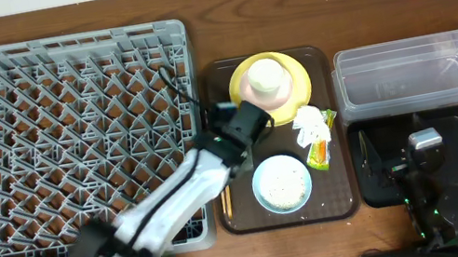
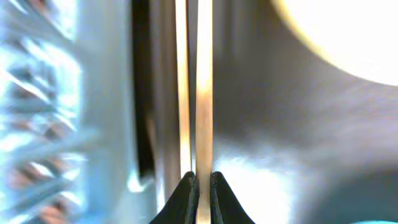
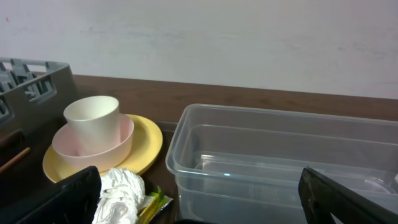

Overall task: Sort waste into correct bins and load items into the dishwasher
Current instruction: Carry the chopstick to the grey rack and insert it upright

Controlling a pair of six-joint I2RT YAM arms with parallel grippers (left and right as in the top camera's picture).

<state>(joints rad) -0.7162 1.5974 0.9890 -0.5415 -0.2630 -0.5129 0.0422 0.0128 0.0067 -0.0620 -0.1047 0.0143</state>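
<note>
Barely started: left jaws clamp one chopstick (image 2: 196, 93), right jaws apart; rack (image 1: 68, 128) empty, plate (image 1: 299, 81) and tissue (image 1: 310, 122) on the tray (image 1: 342, 192).

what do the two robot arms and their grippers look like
The left arm has a white link between black joints, with a black cable looping beside it. The left gripper ends in slim black pointed fingertips. The right arm is black, with a grey block and tiny green lights. The right gripper has broad black fingers.

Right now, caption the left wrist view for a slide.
Left gripper shut on a chopstick, second chopstick alongside, grey rack at left.
</note>
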